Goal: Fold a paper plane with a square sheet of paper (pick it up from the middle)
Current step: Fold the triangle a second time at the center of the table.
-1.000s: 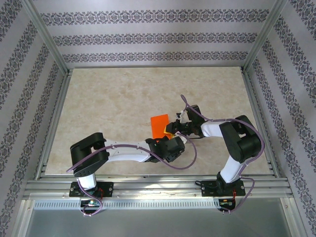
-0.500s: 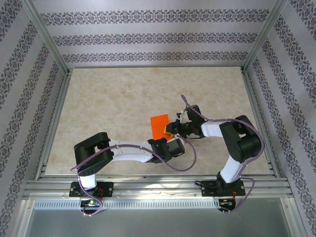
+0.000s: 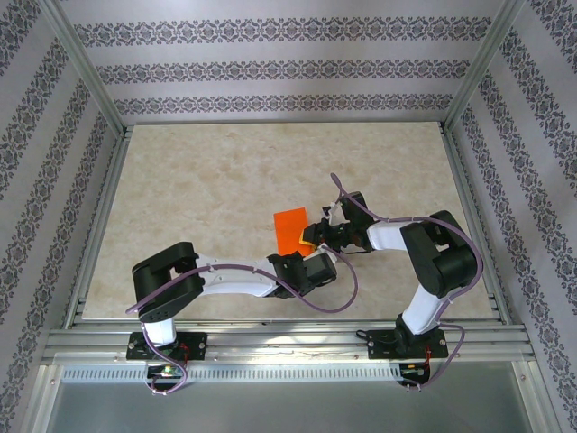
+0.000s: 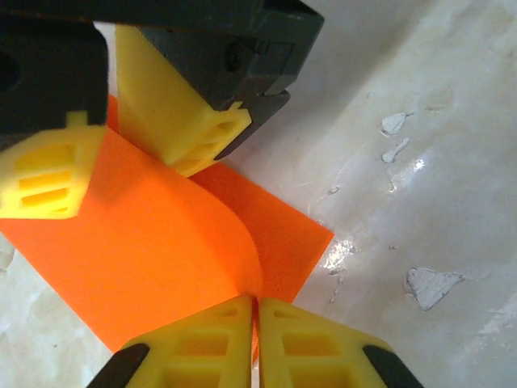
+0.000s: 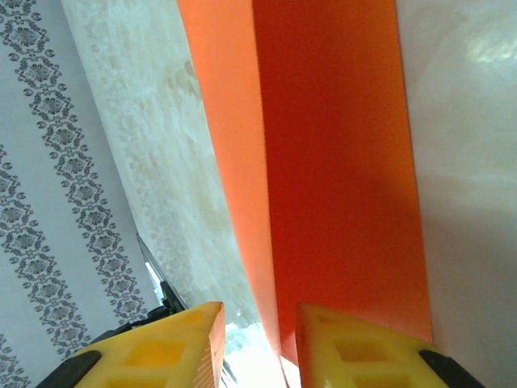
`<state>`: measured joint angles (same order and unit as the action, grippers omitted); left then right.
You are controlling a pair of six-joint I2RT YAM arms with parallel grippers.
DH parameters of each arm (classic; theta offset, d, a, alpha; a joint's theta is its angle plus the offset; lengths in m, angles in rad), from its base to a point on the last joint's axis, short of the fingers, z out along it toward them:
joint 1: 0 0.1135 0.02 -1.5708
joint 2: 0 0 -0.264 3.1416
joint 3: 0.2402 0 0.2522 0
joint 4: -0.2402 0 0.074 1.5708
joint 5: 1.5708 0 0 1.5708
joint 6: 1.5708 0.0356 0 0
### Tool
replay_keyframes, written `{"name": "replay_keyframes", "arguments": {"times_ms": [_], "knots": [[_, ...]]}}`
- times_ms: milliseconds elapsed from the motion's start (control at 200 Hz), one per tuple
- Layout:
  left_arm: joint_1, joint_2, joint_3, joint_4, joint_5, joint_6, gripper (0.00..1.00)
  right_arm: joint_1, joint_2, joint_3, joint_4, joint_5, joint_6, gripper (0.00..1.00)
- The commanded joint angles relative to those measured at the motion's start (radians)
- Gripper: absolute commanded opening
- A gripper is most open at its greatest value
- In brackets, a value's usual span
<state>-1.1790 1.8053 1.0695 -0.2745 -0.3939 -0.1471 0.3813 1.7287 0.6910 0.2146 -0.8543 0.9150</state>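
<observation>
Closed since a second ago, the left tool [image 4: 256, 305] now clenches the curled fold of the orange sheet [image 4: 153, 242], which lies on the counter [image 4: 420, 121]. The right tool [image 5: 258, 315] straddles its edge, jaws apart. If you pull sideways, you risk tearing the sheet or skewing the crease.

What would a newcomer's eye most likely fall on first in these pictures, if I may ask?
The bright orange square sheet of paper stands out first, lying near the middle of the pale marbled table. Next comes the left gripper, shut on a raised, curled fold of the sheet. The right gripper straddles the sheet's edge from the other side with its jaws apart.
</observation>
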Motion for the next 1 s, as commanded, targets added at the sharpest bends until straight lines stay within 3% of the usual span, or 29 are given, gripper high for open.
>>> {"name": "replay_keyframes", "arguments": {"times_ms": [0,220,375,709,844,994], "knots": [[-0.009,-0.044,-0.022,0.036,-0.007,-0.023,0.05,-0.01,-0.025,-0.015,0.004,0.007,0.0,0.3],[0.03,-0.098,-0.064,0.091,0.089,-0.059,0.0,-0.024,-0.058,-0.018,-0.033,0.026,-0.021,0.32],[0.087,-0.16,-0.127,0.163,0.237,-0.09,0.0,-0.047,-0.108,-0.033,-0.065,0.047,-0.039,0.35],[0.246,-0.257,-0.246,0.322,0.523,-0.196,0.0,-0.073,-0.386,-0.149,-0.162,0.297,-0.131,0.4],[0.292,-0.27,-0.285,0.38,0.601,-0.242,0.0,-0.07,-0.439,-0.19,-0.159,0.293,-0.141,0.36],[0.32,-0.274,-0.304,0.403,0.638,-0.267,0.0,-0.039,-0.422,-0.199,-0.164,0.234,-0.144,0.21]]}}
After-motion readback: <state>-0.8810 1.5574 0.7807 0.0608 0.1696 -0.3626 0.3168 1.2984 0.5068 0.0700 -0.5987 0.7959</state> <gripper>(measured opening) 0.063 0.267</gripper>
